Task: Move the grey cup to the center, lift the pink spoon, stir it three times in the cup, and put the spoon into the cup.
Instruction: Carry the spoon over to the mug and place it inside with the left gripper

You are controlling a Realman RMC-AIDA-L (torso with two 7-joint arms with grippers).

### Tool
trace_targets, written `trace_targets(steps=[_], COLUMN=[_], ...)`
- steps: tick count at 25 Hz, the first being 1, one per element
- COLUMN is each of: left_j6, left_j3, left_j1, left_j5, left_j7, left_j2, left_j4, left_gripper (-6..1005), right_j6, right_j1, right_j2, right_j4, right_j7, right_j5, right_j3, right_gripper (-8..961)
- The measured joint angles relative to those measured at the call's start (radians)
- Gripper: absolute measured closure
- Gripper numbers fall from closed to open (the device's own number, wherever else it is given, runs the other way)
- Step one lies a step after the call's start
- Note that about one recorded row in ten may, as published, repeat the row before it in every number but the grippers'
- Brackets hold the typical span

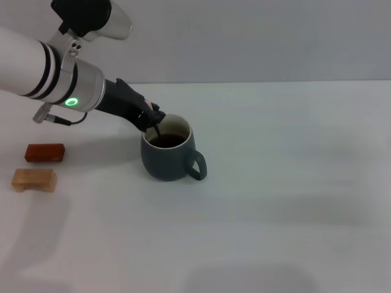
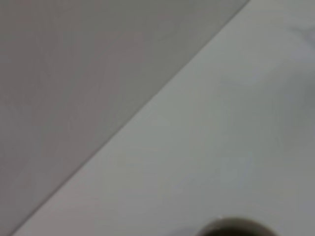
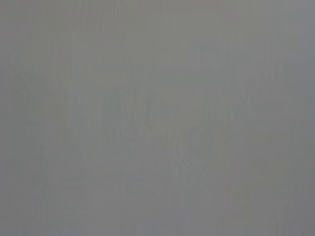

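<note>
Stirring looks to be the step in hand: the left gripper (image 1: pixel 151 119) hangs over the far-left rim of the grey cup (image 1: pixel 169 156), clamped on the pink spoon (image 1: pixel 156 130), of which only a thin dark shaft shows, slanting down from the fingers into the dark liquid. The cup stands on the white table (image 1: pixel 287 201) a little left of the middle, its loop handle turned toward the robot's right and front. The left wrist view catches only a sliver of the cup's rim (image 2: pixel 236 227) at the picture's edge, so it gives little help in judging depth. The right gripper is not in view. Two small blocks, a red block (image 1: pixel 44 152) and a tan block (image 1: pixel 33 179), lie well apart from the cup at the robot's left. The chief risk is the gripper riding so close to the rim: too wide a stirring sweep could knock the wall, slide or tip the cup and slop the liquid. A loose hold could also let the slim spoon slip or twist.
</note>
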Motion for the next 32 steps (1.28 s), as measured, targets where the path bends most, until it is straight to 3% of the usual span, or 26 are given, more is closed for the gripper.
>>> trace_targets(steps=[7, 13, 27, 32], left_j6=[-0.1, -0.1, 0.095, 0.086], left_j3=[-0.006, 0.018, 0.061, 0.058], left_j1=[0.037, 0.047, 0.026, 0.036], left_j5=[-0.003, -0.038, -0.079, -0.062], left_j7=[-0.006, -0.012, -0.026, -0.035], left_j2=[-0.004, -0.008, -0.008, -0.004], left_j4=[-0.065, -0.081, -0.025, -0.019], left_gripper=[856, 856, 855, 855], right_j6=[-0.004, -0.006, -0.004, -0.003], right_j1=[0.0, -0.001, -0.02, -0.022], right_j2=[0.0, 0.0, 0.0, 0.0], right_j4=[0.0, 0.0, 0.014, 0.015], right_j7=[0.0, 0.0, 0.0, 0.0], right_j5=[0.0, 0.0, 0.0, 0.0], right_j3=[-0.005, -0.01, -0.01, -0.007], right_gripper=[955, 955, 955, 955])
